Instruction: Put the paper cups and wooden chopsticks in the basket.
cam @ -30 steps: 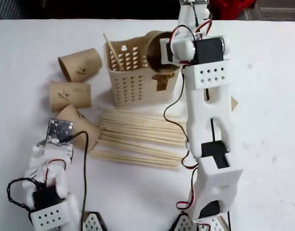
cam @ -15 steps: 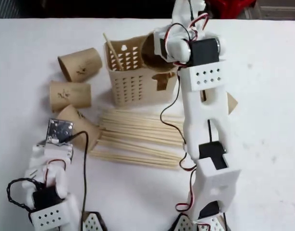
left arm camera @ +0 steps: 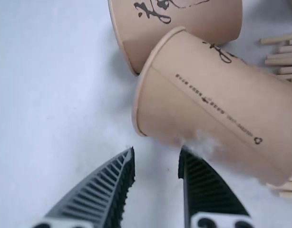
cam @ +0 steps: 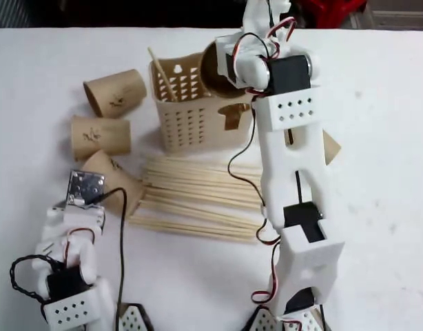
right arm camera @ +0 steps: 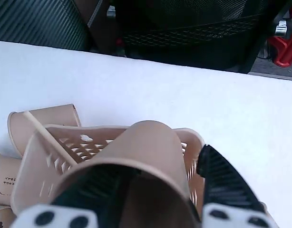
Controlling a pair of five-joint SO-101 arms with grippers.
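Paper cups lie and hang in several places. One paper cup [cam: 213, 65] is pinched in the right gripper [cam: 231, 72] at the upper centre of the high view, tilted with its open mouth facing up, over the right end of the basket [cam: 191, 114]. In the right wrist view the gripper's two black fingers [right arm camera: 222, 183] press on either side of this cup's wall, with the perforated basket rim just beneath it.

The beige basket stands upright on the white desk [cam: 377, 207], upper centre. One wooden chopstick [cam: 160, 72] leans inside its left end, the tip rising above the rim.

Three more cups lie on their sides to the left of the basket: the farthest cup [cam: 115, 92], the middle cup [cam: 101, 136] below it, and the nearest cup [cam: 120, 181] lower still. The nearest cup's base touches the left end of the chopstick pile [cam: 198, 200]. These loose chopsticks lie flat in a broad row below the basket, running left to right across the middle of the frame, and their right ends pass under the right arm.

The left gripper [left arm camera: 156, 153] sits low at the lower left, its ribbed fingers spread apart and gripping nothing. The nearest cup's rim is just ahead of its fingertips, apart from them.

A brown edge [cam: 330, 146] shows just beside the right arm's right side; what it is cannot be told.
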